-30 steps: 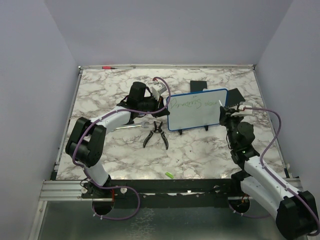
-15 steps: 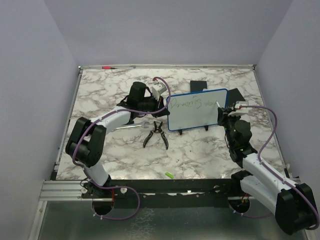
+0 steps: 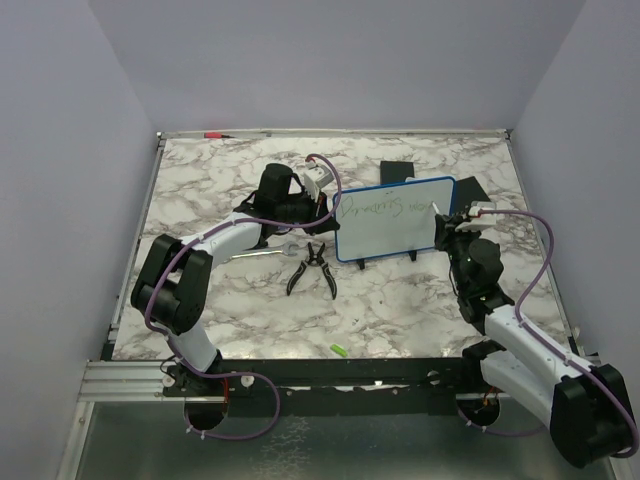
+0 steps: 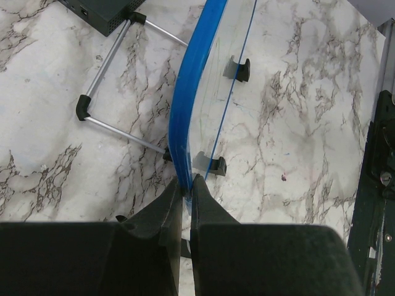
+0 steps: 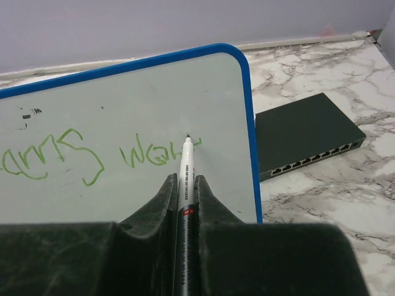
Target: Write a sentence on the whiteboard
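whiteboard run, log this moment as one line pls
left gripper: shut on whiteboard frame | right gripper: shut on marker | marker tip: at whiteboard, right of sentence | sentence: green, upper whiteboard

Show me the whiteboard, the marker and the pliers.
whiteboard (image 3: 390, 232), top view, blank white face
marker (image 5: 185, 163), right wrist view, white barrel
pliers (image 3: 316, 258), top view, near the pivot

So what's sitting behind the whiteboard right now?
A black box shows above the top edge of the whiteboard; a ported box sits past its right edge. The board hides anything else behind it.
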`<state>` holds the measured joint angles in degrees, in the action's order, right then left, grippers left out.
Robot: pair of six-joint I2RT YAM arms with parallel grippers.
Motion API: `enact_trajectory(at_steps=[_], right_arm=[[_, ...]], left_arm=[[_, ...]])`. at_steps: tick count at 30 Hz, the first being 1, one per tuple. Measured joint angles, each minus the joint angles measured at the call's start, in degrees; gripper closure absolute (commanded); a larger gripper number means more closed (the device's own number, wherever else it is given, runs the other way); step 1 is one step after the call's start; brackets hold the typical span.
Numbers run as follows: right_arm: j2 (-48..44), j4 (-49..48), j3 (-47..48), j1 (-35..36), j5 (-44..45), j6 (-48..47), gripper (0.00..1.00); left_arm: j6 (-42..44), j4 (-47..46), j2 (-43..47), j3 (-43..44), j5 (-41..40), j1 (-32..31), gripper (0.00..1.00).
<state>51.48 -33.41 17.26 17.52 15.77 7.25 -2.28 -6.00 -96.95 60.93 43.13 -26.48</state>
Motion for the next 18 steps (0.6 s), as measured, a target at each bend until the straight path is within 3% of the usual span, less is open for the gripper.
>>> enact_trajectory(at_steps=[18], right_arm=[[-1.03,3.5,-0.02,0.0,0.11,1.29,0.99]], left_arm=[[0.0,0.22,0.11,0.02,-0.09,-0.07,1.0]])
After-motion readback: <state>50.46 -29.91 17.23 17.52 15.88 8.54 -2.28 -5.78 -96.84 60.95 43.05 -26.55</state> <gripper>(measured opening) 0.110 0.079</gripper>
